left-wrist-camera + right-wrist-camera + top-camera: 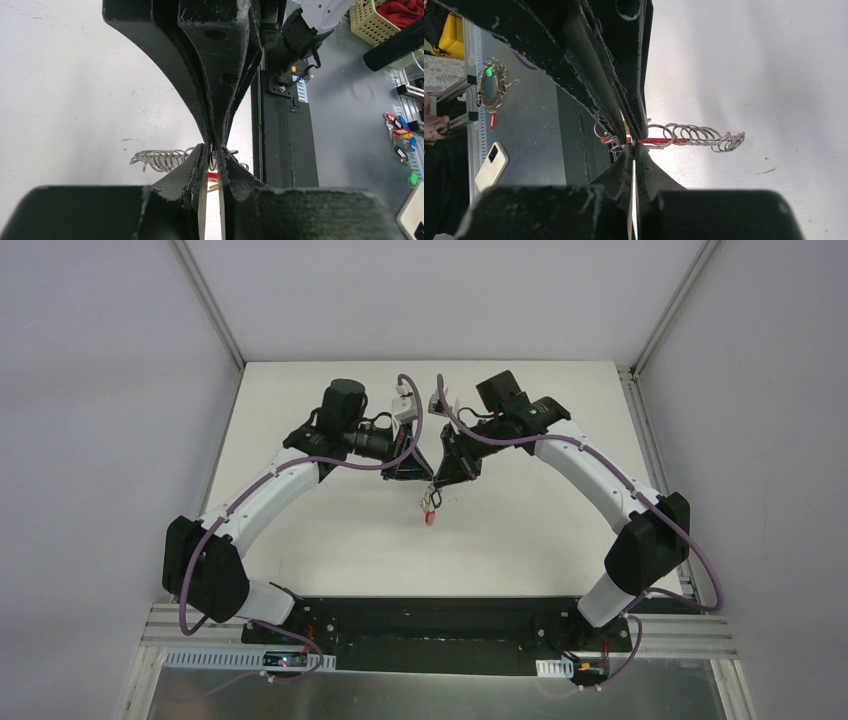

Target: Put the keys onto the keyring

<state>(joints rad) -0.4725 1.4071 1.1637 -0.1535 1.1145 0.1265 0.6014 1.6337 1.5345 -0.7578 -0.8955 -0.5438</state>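
Both grippers meet above the middle of the white table [300, 540]. The keyring [430, 510] hangs below them: a red band [664, 142], a row of silver wire loops [696, 135] and a tan tag [214, 186]. My right gripper [633, 144] is shut, tips pinched on the keyring at the red band. Facing it tip to tip, my left gripper [214, 150] has its jaws drawn in to a narrow slit around one wire loop [213, 161] of the keyring. The rest of the loops [162, 159] stick out to the side. The keys are hidden.
The black base plate [430, 625] lies along the table's near edge. Off the table, on the grey bench, are a beige basket with red cloth [380, 20], coloured key tags [400, 135], a phone [491, 165] and a chain ring with a green tag [491, 87].
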